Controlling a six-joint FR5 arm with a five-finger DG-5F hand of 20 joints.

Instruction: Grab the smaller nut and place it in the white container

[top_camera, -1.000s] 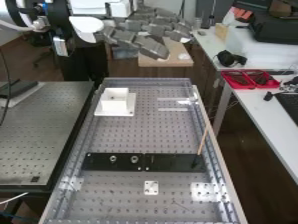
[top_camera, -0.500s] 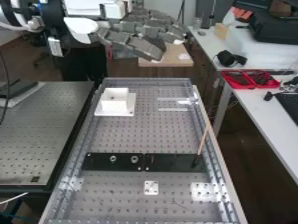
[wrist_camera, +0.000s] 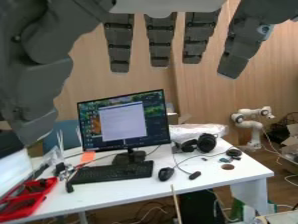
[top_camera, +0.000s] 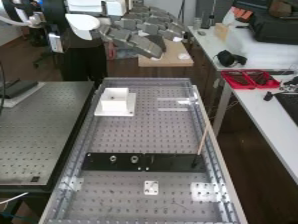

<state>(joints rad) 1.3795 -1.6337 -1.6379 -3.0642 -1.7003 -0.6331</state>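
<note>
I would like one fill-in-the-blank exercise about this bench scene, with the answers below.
The white, box-shaped container stands on a flat plate whose colour is ____.
The larger metal nut and the round metal bearing stand on a flat bar whose colour is ____.
The dark grey robot hand, its fingers straight, is holding ____.
Missing words: white; black; nothing.

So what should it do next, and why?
Perhaps ease the open dark grey hand toward the flat black bar for a closer look: it hangs high near the far end of the perforated metal bench, and its wrist camera faces a black-framed monitor.
</note>
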